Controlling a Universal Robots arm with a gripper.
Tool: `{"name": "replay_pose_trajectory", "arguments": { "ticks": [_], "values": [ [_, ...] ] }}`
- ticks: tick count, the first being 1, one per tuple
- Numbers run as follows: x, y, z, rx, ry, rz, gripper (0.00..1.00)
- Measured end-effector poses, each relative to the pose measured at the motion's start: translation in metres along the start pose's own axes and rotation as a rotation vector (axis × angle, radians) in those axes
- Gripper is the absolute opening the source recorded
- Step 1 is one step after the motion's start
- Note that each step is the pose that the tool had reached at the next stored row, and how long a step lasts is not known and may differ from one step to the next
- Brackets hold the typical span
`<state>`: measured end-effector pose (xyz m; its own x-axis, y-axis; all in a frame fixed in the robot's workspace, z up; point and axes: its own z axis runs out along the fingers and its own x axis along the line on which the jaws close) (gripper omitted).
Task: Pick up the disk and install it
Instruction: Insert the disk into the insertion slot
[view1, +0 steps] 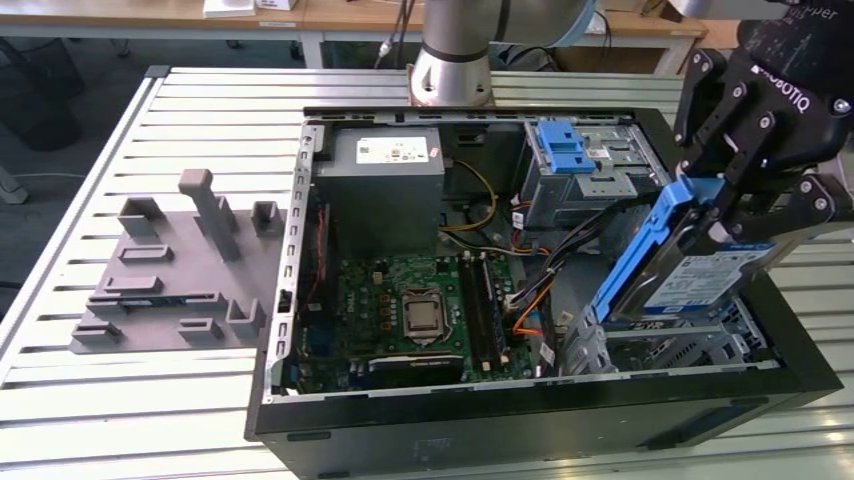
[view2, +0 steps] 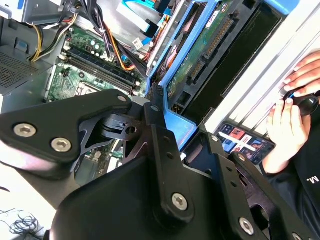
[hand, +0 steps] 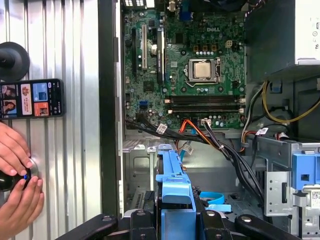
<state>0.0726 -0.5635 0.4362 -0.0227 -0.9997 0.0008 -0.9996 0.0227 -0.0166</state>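
Observation:
My gripper is shut on the disk, a silver-grey hard drive with a blue-and-white label and blue plastic rails. It hangs steeply tilted at the exterior view's right, over the metal drive cage in the front corner of the open computer case. The disk's lower edge is level with the cage top; I cannot tell if they touch. In the second wrist view the disk's green circuit board faces the camera beyond the black gripper. In the first wrist view a blue rail rises from the gripper.
Inside the case are a motherboard, a grey power supply, cable bundles and a blue latch bracket. A grey fixture lies on the slatted table. A person's hands and a phone are beside the case.

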Motion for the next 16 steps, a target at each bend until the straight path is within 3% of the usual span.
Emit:
{"name": "replay_pose_trajectory", "arguments": {
  "ticks": [16],
  "values": [
    [0.0,0.0001,0.0082,0.0,0.0001,0.0,0.36]
  ]
}}
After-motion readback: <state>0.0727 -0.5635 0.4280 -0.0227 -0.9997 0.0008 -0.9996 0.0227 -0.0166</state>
